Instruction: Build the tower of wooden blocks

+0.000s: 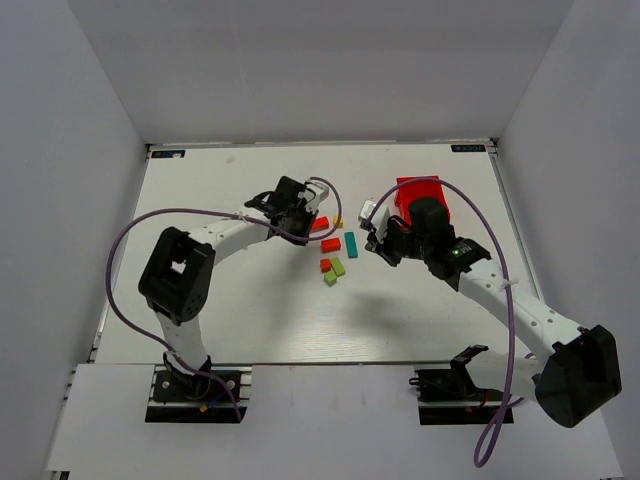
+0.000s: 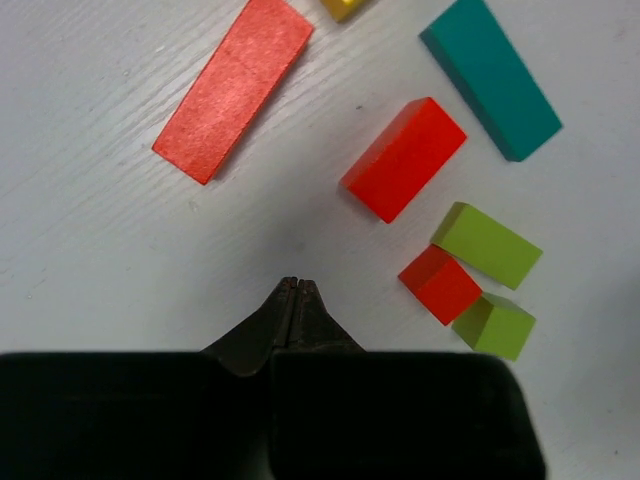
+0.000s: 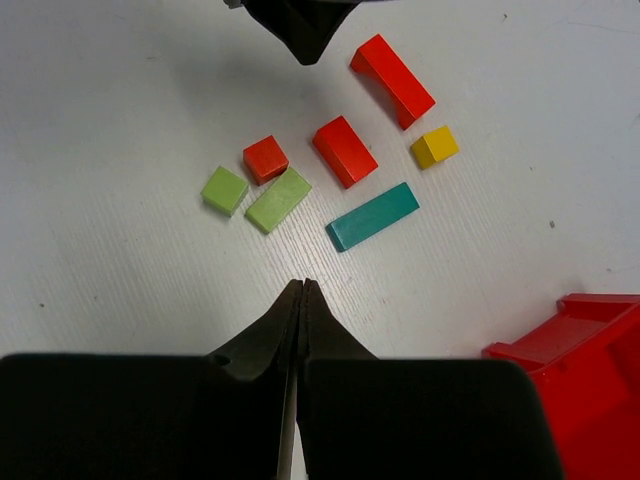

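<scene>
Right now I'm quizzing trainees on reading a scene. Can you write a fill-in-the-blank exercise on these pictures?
1. The left gripper and the right gripper both have jaws that are ____.
2. The number of lime green blocks is ____.
3. The cube nearest the long red bar is coloured ____.
4. The red bin shows in the ____ wrist view.
Missing words: shut; two; yellow; right.

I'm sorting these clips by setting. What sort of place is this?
Most likely a robotics lab test cell: a white table enclosed by plain grey panels, a left arm and right arm bolted at its near edge, small painted wooden blocks laid out beside a red bin.
</scene>
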Robot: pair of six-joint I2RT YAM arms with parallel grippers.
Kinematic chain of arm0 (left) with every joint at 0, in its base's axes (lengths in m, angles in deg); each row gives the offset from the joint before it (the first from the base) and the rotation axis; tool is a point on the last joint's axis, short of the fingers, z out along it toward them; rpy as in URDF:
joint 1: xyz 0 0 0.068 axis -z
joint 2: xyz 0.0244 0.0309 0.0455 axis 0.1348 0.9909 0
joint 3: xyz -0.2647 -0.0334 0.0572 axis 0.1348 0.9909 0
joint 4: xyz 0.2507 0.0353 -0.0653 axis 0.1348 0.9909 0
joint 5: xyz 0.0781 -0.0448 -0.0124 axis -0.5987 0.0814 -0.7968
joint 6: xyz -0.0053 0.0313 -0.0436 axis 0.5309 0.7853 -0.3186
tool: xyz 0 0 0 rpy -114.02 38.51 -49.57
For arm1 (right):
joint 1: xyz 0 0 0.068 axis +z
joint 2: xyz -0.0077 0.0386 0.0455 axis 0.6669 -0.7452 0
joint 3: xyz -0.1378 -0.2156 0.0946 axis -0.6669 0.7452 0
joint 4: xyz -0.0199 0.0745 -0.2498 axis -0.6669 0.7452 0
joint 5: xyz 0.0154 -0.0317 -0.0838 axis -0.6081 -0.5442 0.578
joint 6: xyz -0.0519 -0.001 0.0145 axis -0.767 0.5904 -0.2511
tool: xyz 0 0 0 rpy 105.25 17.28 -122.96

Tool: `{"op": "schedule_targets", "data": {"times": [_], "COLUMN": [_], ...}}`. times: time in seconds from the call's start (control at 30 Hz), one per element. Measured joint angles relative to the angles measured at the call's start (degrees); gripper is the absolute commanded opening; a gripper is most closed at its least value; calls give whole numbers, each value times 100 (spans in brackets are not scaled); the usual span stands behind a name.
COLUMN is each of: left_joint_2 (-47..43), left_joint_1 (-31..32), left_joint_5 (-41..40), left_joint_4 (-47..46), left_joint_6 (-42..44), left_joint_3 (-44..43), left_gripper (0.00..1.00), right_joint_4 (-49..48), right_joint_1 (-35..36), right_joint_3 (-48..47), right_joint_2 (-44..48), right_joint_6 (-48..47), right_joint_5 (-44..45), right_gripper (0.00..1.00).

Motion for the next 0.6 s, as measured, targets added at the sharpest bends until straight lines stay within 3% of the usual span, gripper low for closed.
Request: {"op": "schedule_targets", "data": {"times": [0.6], "left_joint_2": [1023], "left_joint_1": [-11], "left_joint_5": [-669], "left_joint_4": [-57], "left_joint_6": [-358], "left_joint_3": [-553], "left_gripper": [6], "right_joint_4": [-7], "right_joint_1": [-2], "right_joint_3": [2], "right_joint_2": [153], "right_joint_6": [2], "right_joint_5": [-17], "right_gripper": [0]}}
